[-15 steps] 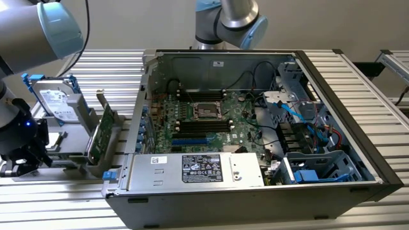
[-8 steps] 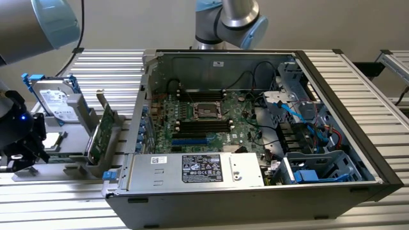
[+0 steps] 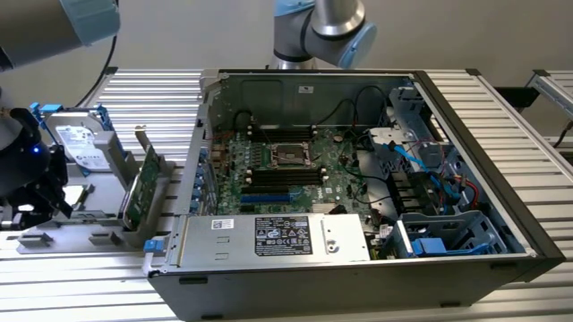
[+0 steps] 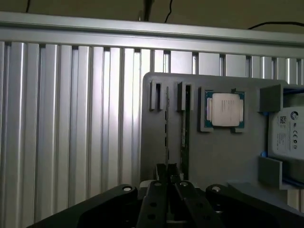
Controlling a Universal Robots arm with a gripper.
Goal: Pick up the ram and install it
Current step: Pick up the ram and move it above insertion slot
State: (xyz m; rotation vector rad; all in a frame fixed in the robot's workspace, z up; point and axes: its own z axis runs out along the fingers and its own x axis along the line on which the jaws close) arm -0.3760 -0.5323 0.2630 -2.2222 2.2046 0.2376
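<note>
Fingers clamped on the ram — edge-on, clear of the gray tray slot

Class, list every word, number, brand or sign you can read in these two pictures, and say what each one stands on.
No text can be read with certainty.
Too small: the print on the black label of the power supply.
Blurred: the white sticker beside it.
Blurred: the hard drive label, which has a round logo.
Nothing legible on the processor lid.
</note>
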